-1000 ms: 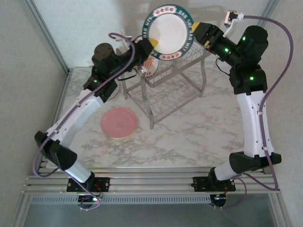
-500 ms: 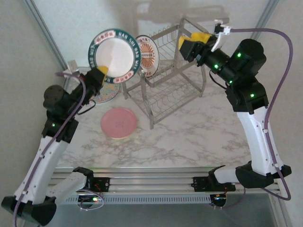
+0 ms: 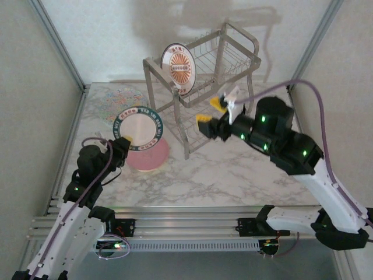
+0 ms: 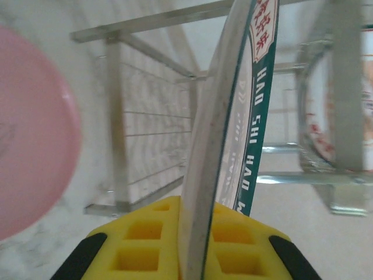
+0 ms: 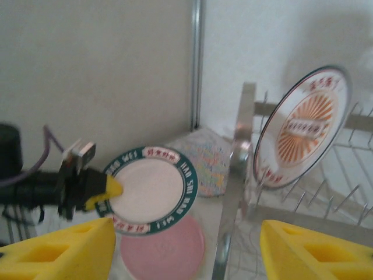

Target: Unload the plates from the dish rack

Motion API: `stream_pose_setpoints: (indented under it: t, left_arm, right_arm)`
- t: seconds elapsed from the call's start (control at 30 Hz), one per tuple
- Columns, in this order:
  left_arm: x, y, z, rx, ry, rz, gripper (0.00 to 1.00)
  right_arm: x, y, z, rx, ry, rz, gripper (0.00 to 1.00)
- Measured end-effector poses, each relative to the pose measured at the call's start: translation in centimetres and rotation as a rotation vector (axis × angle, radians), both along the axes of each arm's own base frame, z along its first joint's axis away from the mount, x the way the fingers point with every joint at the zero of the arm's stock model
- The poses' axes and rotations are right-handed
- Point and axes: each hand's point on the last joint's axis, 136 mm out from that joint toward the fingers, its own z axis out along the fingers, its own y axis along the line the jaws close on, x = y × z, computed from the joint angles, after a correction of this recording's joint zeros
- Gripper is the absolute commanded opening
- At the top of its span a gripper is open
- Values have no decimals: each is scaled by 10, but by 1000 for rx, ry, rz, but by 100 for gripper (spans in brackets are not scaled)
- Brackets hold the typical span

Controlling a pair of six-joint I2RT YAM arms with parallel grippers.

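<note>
At table's (image 3: 250, 166) 12 o'clock: dish rack (image 3: 233, 58), medallion plate (image 3: 179, 67) upright in upper tier, 10 o'clock end. At rack's 8 o'clock, flat plate (image 3: 152, 156) on table, lettered plate (image 3: 139, 127) above it; speckled plate (image 3: 118, 99) at 9.

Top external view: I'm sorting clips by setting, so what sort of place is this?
Probably a robot test cell, not a kitchen: two arms bolted to aluminium rails, plain panel walls enclosing a marble-look table, a dish rack staged on it.

White capitals "HAO SHI HAO" run up the green-rimmed plate (image 4: 236, 140), on its rim just above the pads of the left gripper (image 4: 190, 248) clamping it; red characters higher up are too blurred to read
</note>
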Motion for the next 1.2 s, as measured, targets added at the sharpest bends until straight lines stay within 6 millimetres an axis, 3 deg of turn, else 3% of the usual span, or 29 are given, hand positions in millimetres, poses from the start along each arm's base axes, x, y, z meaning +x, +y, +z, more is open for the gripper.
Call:
stream_pose_setpoints:
  t: [0.2, 0.33, 0.57, 1.2]
  left_arm:
    - [-5, 5, -56, 11, 120, 27, 0]
    - [-8, 6, -87, 20, 175, 30, 0]
    - [-12, 7, -130, 35, 280, 35, 0]
    - [2, 7, -174, 77, 421, 39, 0]
  right_arm:
    - [-23, 6, -55, -163, -85, 17, 69]
    - [-30, 13, -76, -229, -115, 29, 69]
    - [-25, 19, -77, -229, -125, 10, 69]
    - [-18, 28, -84, -252, -118, -6, 69]
